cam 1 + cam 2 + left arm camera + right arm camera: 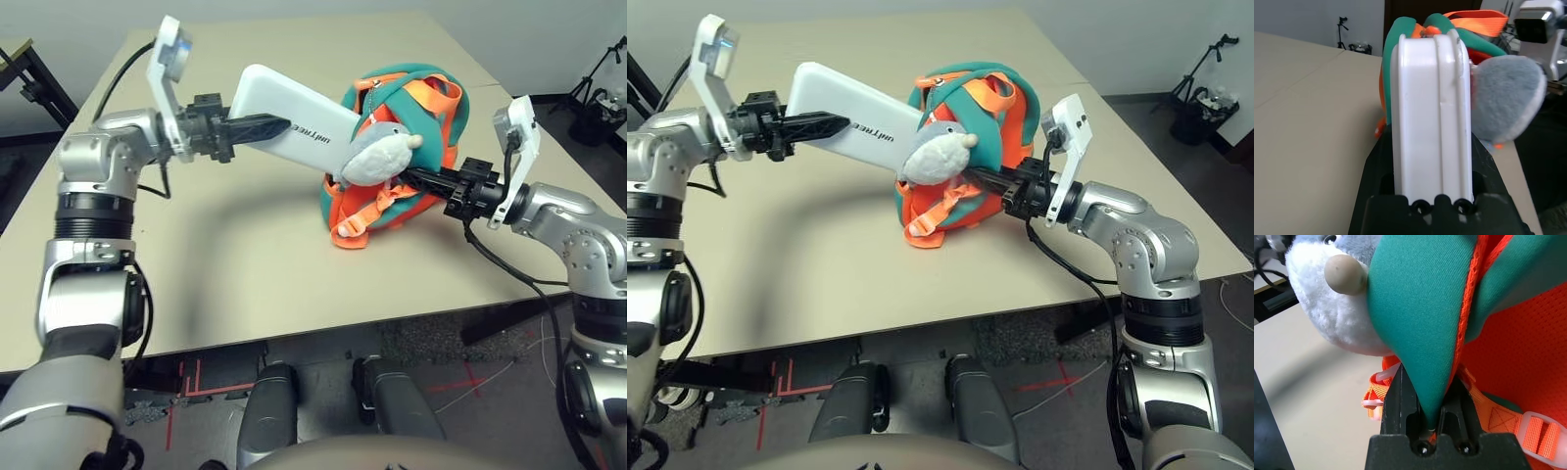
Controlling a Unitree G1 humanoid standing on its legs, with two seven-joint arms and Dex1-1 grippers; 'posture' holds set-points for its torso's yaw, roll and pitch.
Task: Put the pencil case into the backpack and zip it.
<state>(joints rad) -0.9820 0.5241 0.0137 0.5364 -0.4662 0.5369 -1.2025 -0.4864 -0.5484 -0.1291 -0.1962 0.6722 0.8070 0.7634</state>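
The pale counter [235,294] stretches back to a grey wall [323,12], with dark floor [578,137] beyond its far corner; on it sits the bag [446,117], teal and orange, a plush [377,157] hanging over its near side. The white case [294,116] is held off the counter in the left jaws [286,124], which stand part-way open, one finger on each broad face; the right jaws [404,176] are pinched nearly together on a fold of the bag's teal cloth, beside the orange strap. The relation that matters is this: the case lies straight out ahead of the left jaws, its long axis running from them toward the bag, its leading end at the bag's upper side and partly behind the plush; whether that end is already inside the opening I cannot tell. The left arm is the one to push, along that axis and toward the robot's right, while the right arm, nearer the bag, seems best kept as anchor; the case reads "Unitree" in dark letters along its face; I can make out no label on the bag.
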